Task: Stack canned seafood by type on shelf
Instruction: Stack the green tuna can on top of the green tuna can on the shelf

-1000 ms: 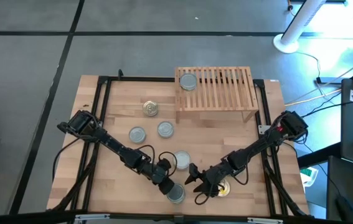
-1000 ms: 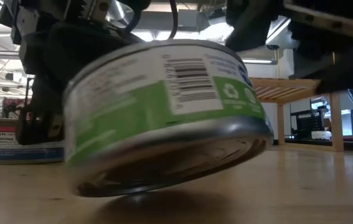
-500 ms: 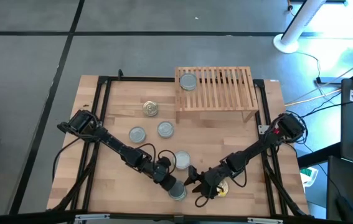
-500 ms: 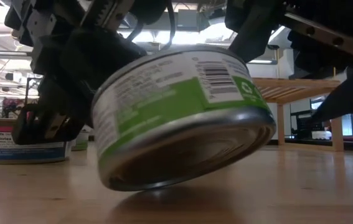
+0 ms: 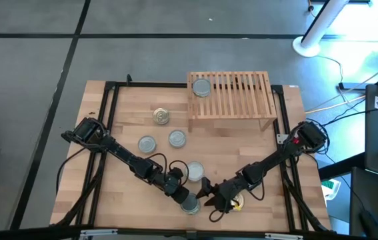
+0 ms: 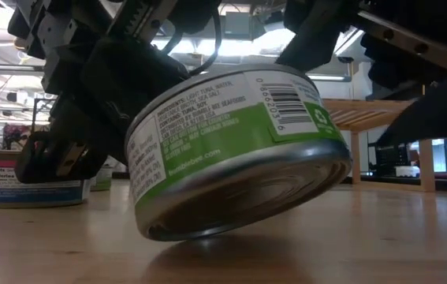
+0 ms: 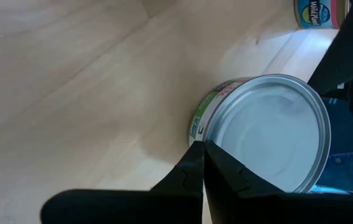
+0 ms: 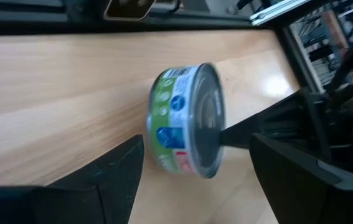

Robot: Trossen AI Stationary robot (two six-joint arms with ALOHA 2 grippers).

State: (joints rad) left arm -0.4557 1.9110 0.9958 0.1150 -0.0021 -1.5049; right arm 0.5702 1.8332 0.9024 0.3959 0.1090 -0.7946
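- The left gripper [image 5: 183,197] sits low at the near edge of the worktop [image 5: 129,120], its jaws closed tight together, fingertips [image 7: 196,155] pressed against the side of a green-labelled tin [image 6: 239,150].
- That tin [image 5: 189,205] is tipped up on one edge: in the low view one side rests on the wood and the other is lifted, showing the underside. Its silver-grey top [image 7: 269,134] shows in the left wrist view.
- The right gripper [image 5: 210,200] is just beside the same tin on the other side, jaws spread wide, holding nothing; the tin [image 8: 188,121] lies ahead of the jaws, not between them.
- A gold-topped tin [image 5: 239,202] lies under the right arm, mostly hidden.
- A silver-topped tin [image 5: 193,171] stands near the left gripper; two more silver ones [image 5: 147,143] [image 5: 177,139] stand mid-worktop, and another gold-topped one [image 5: 161,117] farther back.
- The shelf [image 5: 239,100] stands at the far side of the worktop, with one silver-topped tin [image 5: 201,87] on its left end.
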